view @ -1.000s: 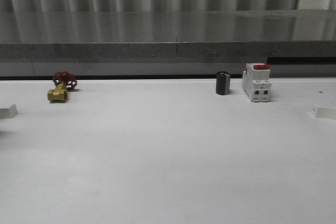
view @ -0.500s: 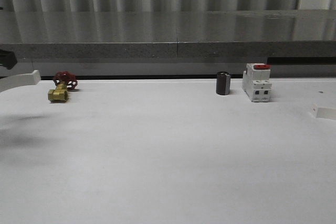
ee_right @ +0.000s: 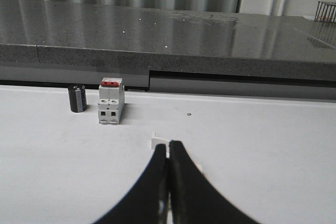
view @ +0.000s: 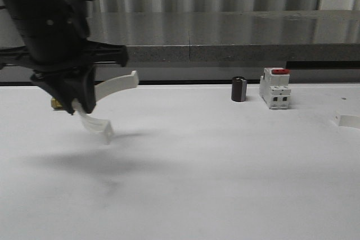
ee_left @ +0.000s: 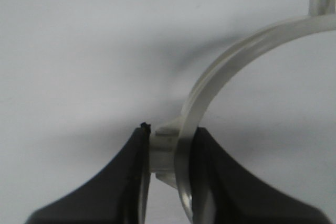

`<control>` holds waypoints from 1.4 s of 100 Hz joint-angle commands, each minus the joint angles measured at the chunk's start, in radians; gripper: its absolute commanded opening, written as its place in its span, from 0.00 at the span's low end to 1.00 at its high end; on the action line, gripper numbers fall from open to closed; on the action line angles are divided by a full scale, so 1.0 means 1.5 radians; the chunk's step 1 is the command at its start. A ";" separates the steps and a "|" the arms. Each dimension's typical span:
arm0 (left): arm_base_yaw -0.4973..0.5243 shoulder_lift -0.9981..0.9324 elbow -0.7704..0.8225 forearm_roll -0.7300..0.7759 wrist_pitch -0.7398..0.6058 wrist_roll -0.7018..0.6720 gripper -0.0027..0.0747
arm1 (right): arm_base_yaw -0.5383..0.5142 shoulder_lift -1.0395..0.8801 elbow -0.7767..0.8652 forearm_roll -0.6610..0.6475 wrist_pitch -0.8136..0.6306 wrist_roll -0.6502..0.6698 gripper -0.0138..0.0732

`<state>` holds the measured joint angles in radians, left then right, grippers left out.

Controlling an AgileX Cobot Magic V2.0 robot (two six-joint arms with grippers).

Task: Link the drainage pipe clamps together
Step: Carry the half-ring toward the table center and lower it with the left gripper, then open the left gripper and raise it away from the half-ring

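Note:
One white drainage pipe clamp (view: 115, 85) hangs above the table at the left, its two end tabs pointing right and down. My left gripper (view: 79, 104) is shut on it. In the left wrist view the left gripper (ee_left: 172, 130) pinches the clamp's small outer lug (ee_left: 164, 153), and the clamp (ee_left: 231, 61) arcs away over the white table. A white end tab of the second clamp (view: 347, 120) lies at the table's right edge. My right gripper (ee_right: 168, 145) is shut with the second clamp (ee_right: 159, 142) showing just past its tips and a white sliver between the fingers.
A black cylinder (view: 239, 89) and a white breaker with a red switch (view: 275, 88) stand at the back right of the table. A brass valve (view: 55, 103) is mostly hidden behind the left arm. A grey stone ledge (view: 225, 37) runs along the back.
The left arm has swung in from the left edge, carrying its clamp up and to the right, and now covers the valve. The right side has not moved.

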<state>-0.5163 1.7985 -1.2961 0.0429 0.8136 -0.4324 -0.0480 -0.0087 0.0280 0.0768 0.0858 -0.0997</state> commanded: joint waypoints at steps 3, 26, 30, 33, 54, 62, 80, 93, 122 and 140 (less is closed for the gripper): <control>-0.036 0.004 -0.062 0.039 0.005 -0.093 0.08 | -0.002 -0.015 -0.010 0.001 -0.057 -0.001 0.08; -0.090 0.075 -0.144 0.103 0.043 -0.214 0.08 | -0.002 -0.015 -0.010 0.001 -0.057 -0.001 0.08; -0.096 0.085 -0.152 0.094 0.043 -0.216 0.08 | -0.002 -0.015 -0.010 0.001 -0.057 -0.001 0.08; -0.101 0.090 -0.157 0.084 0.043 -0.216 0.08 | -0.002 -0.015 -0.010 0.001 -0.057 -0.001 0.08; -0.119 0.125 -0.169 0.046 0.028 -0.216 0.08 | -0.002 -0.015 -0.010 0.001 -0.057 -0.001 0.08; -0.122 0.132 -0.169 0.045 0.028 -0.216 0.08 | -0.002 -0.015 -0.010 0.001 -0.057 -0.001 0.08; -0.122 0.135 -0.169 0.045 0.032 -0.216 0.18 | -0.002 -0.015 -0.010 0.001 -0.057 -0.001 0.08; -0.123 0.140 -0.169 0.045 0.031 -0.216 0.40 | -0.002 -0.015 -0.010 0.001 -0.057 -0.001 0.08; -0.126 0.135 -0.186 0.052 0.012 -0.214 0.71 | -0.002 -0.015 -0.010 0.001 -0.057 -0.001 0.08; -0.126 0.080 -0.191 0.067 -0.033 -0.169 0.65 | -0.002 -0.015 -0.010 0.001 -0.057 -0.001 0.08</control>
<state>-0.6967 2.0289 -1.5484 0.1332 0.8220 -0.7312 -0.0480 -0.0087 0.0280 0.0768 0.0858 -0.0997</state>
